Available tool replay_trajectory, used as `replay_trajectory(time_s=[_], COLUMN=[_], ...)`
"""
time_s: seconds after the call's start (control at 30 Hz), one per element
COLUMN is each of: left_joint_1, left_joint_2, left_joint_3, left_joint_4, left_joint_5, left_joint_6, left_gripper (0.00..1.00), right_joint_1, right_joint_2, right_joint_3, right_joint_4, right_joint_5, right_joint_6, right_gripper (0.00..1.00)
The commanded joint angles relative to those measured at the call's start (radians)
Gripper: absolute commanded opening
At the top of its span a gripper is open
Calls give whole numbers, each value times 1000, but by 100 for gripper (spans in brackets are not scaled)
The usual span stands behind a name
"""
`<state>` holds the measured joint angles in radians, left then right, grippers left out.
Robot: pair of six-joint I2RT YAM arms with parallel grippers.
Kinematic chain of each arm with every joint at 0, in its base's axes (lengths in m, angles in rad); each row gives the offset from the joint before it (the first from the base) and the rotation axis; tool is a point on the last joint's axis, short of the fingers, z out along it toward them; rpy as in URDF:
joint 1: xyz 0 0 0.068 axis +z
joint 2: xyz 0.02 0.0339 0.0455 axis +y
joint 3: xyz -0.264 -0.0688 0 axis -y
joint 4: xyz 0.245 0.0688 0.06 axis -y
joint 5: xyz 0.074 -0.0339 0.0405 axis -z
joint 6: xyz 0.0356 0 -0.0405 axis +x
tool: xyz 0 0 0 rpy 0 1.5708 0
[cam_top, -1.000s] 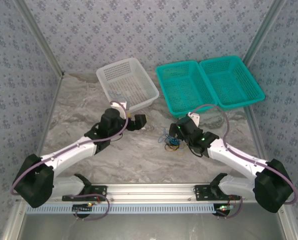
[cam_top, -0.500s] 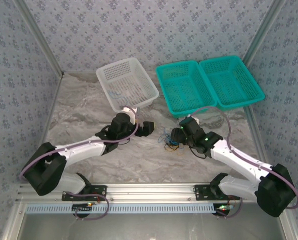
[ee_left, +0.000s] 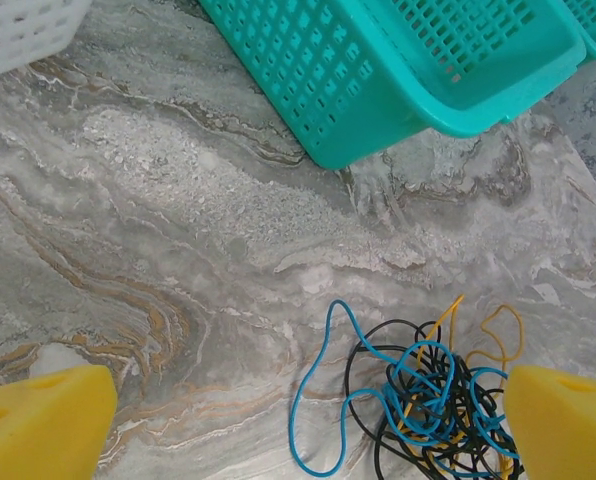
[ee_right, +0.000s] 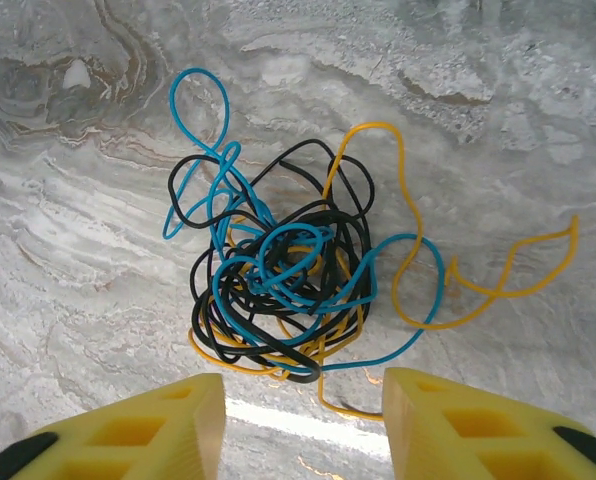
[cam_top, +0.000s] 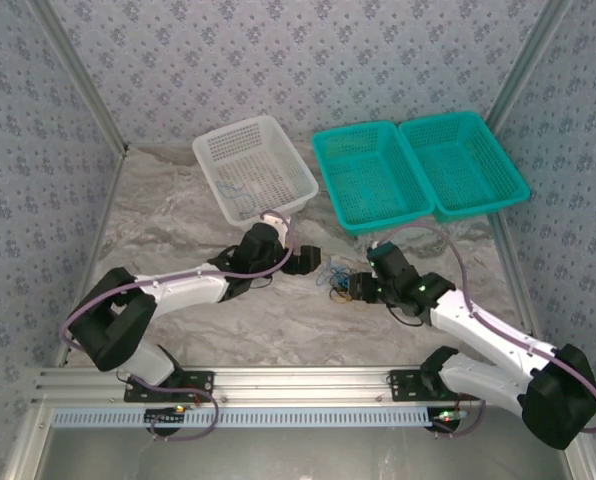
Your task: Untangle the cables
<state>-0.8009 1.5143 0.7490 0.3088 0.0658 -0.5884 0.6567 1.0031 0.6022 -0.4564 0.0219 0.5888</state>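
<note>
Cables (ee_right: 278, 270): 1 knot on bare table (ee_left: 178, 200), clear of teal basket (ee_left: 358, 120) rim. L gripper (ee_left: 303, 425) low over its edge, jaws wide; R gripper (ee_right: 303, 425) just short, half-open, empty.

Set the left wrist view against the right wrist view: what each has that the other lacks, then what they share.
Left wrist, not right: the wall of a teal basket and a corner of the white basket, with the jaws wide apart. Right wrist, not left: the full tangle of cables, including a yellow loop trailing right, with the jaws closer together. Shared: the cables, blue, black and yellow, knotted on the table, and yellow pads at the bottom.
</note>
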Motion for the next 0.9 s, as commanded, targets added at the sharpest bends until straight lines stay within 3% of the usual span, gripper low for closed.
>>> replay_trajectory(time_s=[0.0, 0.43, 0.7, 0.87], left_joint_1=[-6, -5, -5, -5], left_joint_2=[10, 13, 20, 21], left_joint_3=[45, 32, 41, 41], left_joint_4=[-7, -17, -19, -17], left_joint_5=[28, 36, 38, 43], left_joint_6=[-4, -24, -20, -24], left_gripper=[99, 99, 99, 99], right_joint_1=[-3, -9, -9, -10], right_joint_2=[24, 136, 140, 134], right_joint_3=[-7, -13, -45, -47], right_joint_4=[54, 142, 146, 148], right_joint_5=[-26, -22, 8, 6], right_joint_6=[-89, -158, -145, -147], right_gripper=[44, 30, 29, 21])
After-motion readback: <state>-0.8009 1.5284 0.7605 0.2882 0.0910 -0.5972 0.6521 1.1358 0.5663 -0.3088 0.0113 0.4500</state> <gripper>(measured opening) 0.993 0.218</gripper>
